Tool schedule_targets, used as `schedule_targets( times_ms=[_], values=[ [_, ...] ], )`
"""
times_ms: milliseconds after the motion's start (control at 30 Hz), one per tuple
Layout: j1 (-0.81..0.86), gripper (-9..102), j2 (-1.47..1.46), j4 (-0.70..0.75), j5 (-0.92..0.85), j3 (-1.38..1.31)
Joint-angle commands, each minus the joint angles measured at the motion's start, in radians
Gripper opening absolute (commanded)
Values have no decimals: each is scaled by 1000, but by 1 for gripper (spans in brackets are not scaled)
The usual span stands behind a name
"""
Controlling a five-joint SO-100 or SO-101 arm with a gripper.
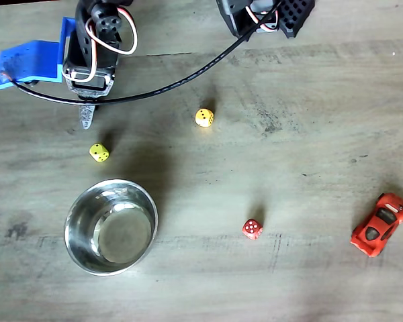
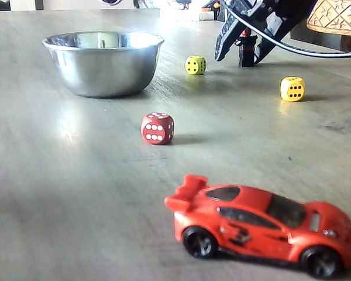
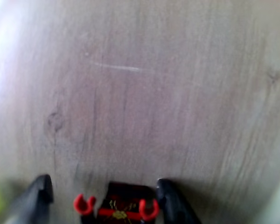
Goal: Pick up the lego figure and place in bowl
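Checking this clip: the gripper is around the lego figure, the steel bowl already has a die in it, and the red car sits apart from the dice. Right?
Not quite: the bowl is empty, as a fixed view from above shows; all three dice lie on the table outside it. The rest holds: the gripper straddles the lego figure in the wrist view, and the red car sits apart.

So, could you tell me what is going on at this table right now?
A small robot arm has its gripper down at the table, its fingers standing either side of the lego figure, which stands on the wood. In a fixed view the figure sits between the spread jaws, not yet lifted. The steel bowl waits nearby with nothing inside. Two yellow dice, a red die and a red toy car lie untouched around it.
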Motion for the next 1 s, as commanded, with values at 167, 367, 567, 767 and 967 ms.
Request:
schedule_targets(
  times_ms=[167, 367, 567, 767, 967],
  values=[
    [6, 26, 18, -3, -9, -44],
    [6, 23, 18, -3, -9, -48],
    [0, 9, 20, -6, -11, -48],
    [-2, 4, 20, -12, -11, -48],
    [-2, 4, 20, -12, -11, -48]
  ],
)
